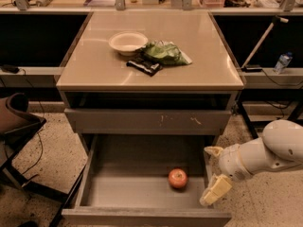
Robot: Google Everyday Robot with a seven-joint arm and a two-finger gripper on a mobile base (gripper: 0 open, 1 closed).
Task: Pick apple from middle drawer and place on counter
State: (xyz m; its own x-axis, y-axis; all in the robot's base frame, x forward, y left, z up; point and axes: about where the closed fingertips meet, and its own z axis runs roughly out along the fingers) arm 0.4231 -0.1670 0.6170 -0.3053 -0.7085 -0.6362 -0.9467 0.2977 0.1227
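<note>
The apple [178,178] is red-orange and sits on the grey floor of the open middle drawer [128,195], right of centre. My gripper [211,171] hangs on the white arm coming in from the right, over the drawer's right wall. It is a short way right of the apple, apart from it, and its pale fingers [216,190] are spread open and empty. The tan counter [199,41] tops the cabinet above.
On the counter lie a white bowl [128,42], a green bag [165,52] and a dark packet [144,66]. The shallower scratched drawer [151,121] sits above the open one. A chair [14,122] stands at the left and a bottle [282,62] at the right.
</note>
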